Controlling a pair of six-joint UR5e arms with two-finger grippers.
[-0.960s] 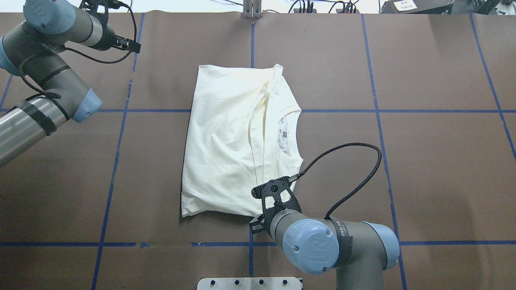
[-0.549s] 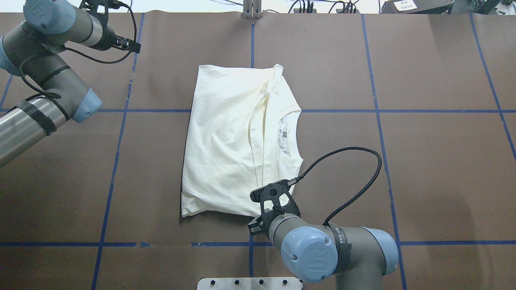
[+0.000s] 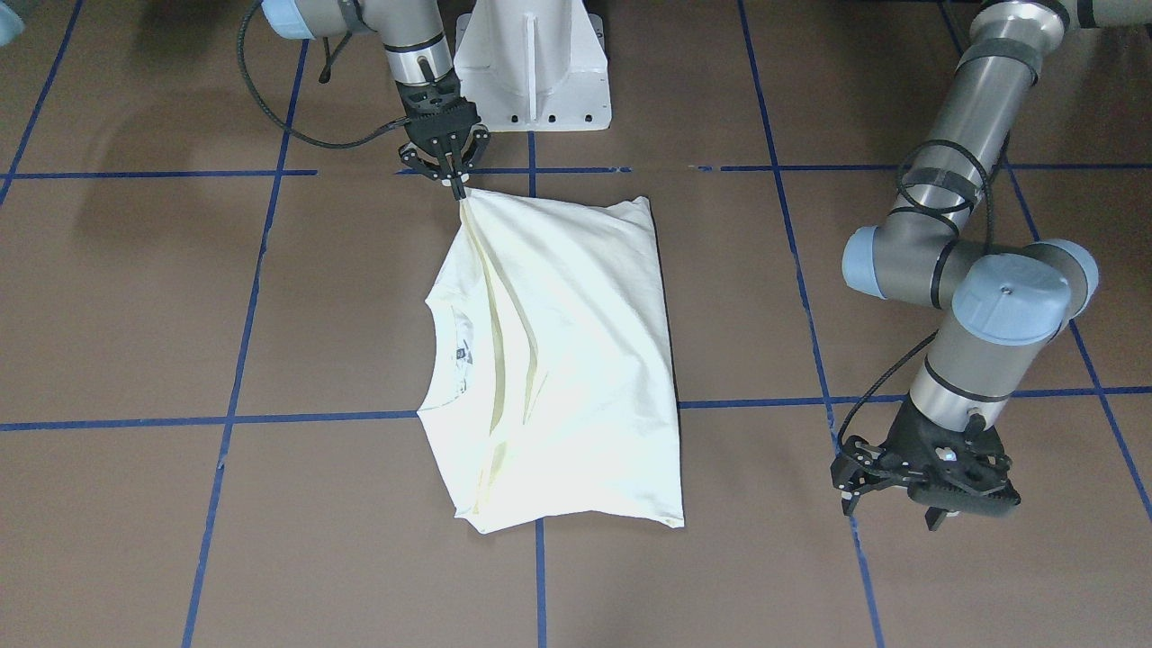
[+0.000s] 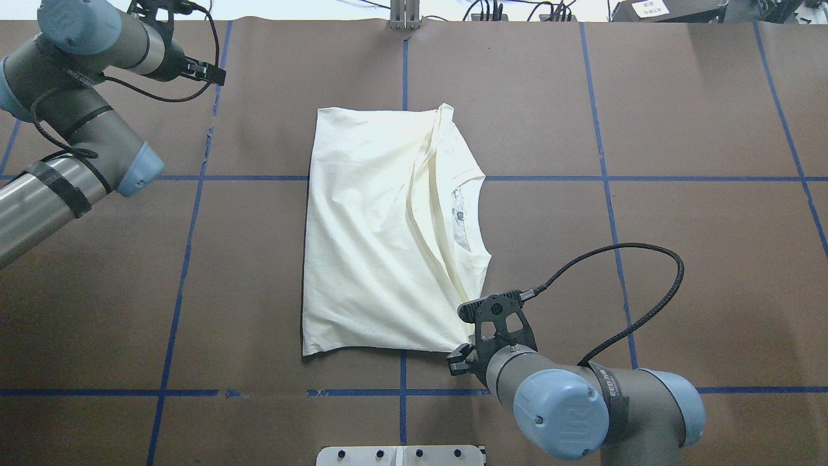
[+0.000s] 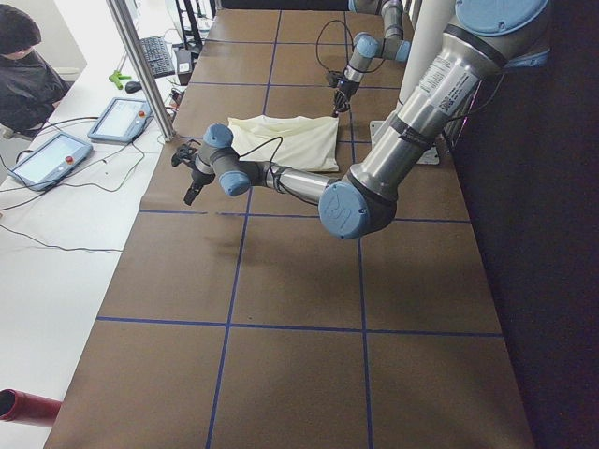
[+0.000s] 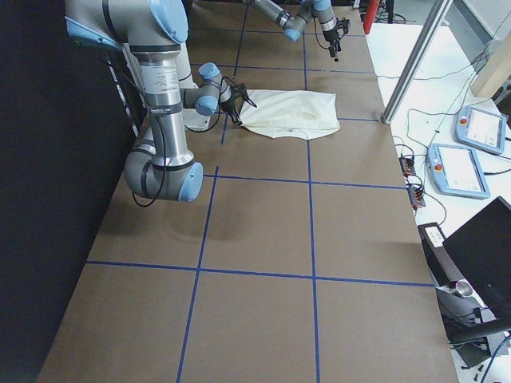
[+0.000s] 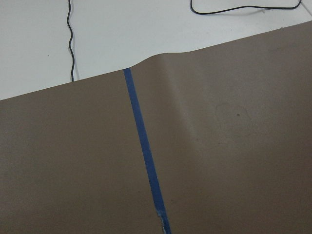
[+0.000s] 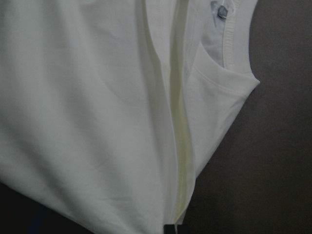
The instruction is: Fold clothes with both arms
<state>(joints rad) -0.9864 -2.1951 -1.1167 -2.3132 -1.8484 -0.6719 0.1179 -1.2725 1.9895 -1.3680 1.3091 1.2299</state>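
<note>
Brown taped surface; cream T-shirt lay part-folded at centre frame. Right gripper, upper centre: jaws pinched the T-shirt's corner, cloth drawn taut. Left gripper, lower right: jaws spread, empty, well apart from the T-shirt. Your best course was to carry that corner low and level, so the fold landed straight.

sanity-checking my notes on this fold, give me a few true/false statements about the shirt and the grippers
1. The right gripper pinches a corner of the T-shirt. True.
2. The left gripper also holds the shirt. False: it hovers well apart from it, touching no fabric.
3. The cat print faces up. False: only plain cream fabric and a small mark inside the neckline show.
4. The neckline opens toward the robot's right. True.
</note>
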